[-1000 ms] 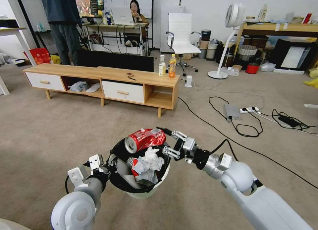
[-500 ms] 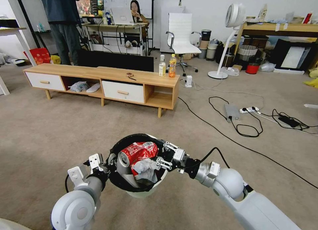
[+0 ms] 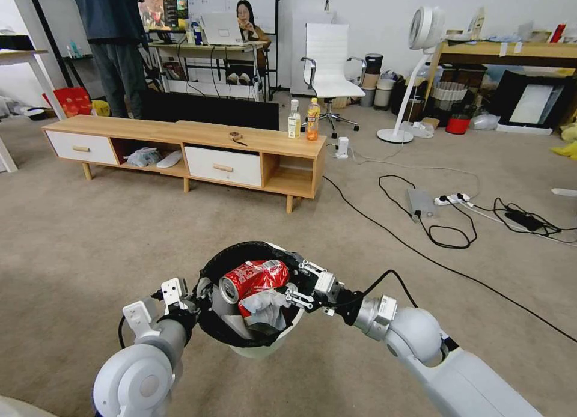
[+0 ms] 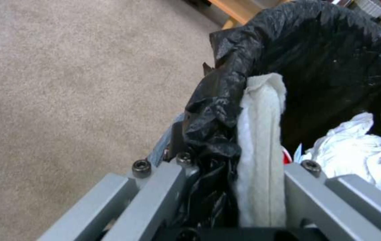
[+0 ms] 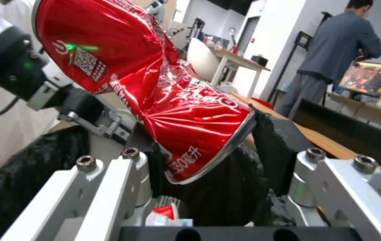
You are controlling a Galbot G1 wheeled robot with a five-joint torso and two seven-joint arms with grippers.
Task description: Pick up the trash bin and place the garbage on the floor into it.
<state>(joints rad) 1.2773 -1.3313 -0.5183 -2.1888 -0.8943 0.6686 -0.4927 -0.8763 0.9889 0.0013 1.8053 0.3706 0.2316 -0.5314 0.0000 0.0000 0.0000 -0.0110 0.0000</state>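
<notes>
Lower centre of head view: left gripper (image 3: 180, 300) clamps trash bin (image 3: 264, 345) rim; right gripper (image 3: 299, 282) holds crushed can (image 3: 252, 279) over garbage. Release, then withdraw straight, avoid snagging liner.

Low wooden TV cabinet (image 3: 180, 149) with two white drawers; two drink bottles (image 3: 303, 120) upright at its right end. White office chair (image 3: 329, 59) behind. Standing fan (image 3: 415, 62). Power strip (image 3: 452, 199) and black cables (image 3: 445, 231) beyond.

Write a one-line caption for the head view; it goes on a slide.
Left hand grips the trash bin rim while right hand holds the crushed red can over the trash.
</notes>
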